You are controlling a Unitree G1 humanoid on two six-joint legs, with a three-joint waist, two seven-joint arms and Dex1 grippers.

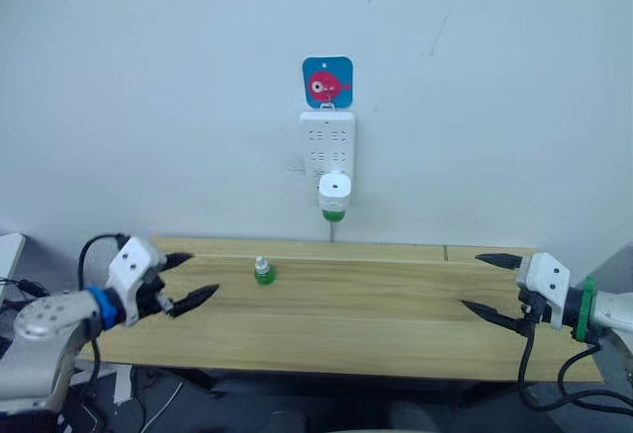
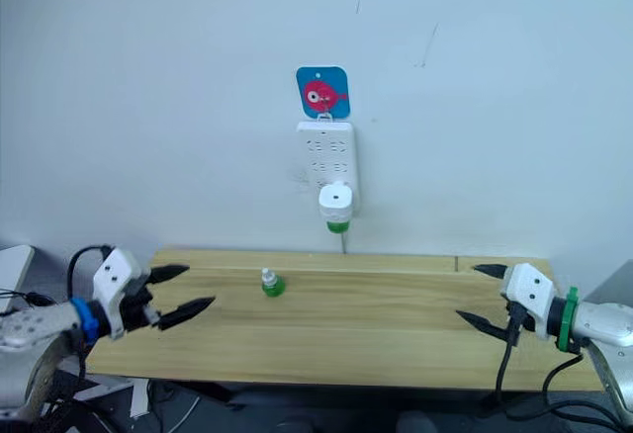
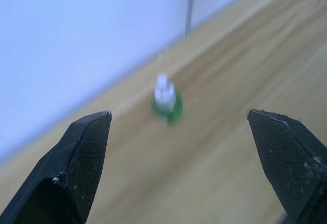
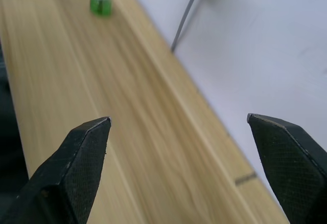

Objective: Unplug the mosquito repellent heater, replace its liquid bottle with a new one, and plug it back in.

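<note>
The mosquito repellent heater (image 1: 334,191) sits plugged into the bottom of the white power strip (image 1: 327,146) on the wall, green bottle underneath. A spare green bottle (image 1: 263,272) stands upright on the wooden table (image 1: 376,324). Left gripper (image 1: 188,277) and right gripper (image 1: 488,282) hover at opposite table ends, jaws wide apart, both empty.

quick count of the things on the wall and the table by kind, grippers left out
mosquito repellent heater: 1
green liquid bottle standing on the table: 1
white power strip: 1
blue hook with a pink fish: 1
total: 4
</note>
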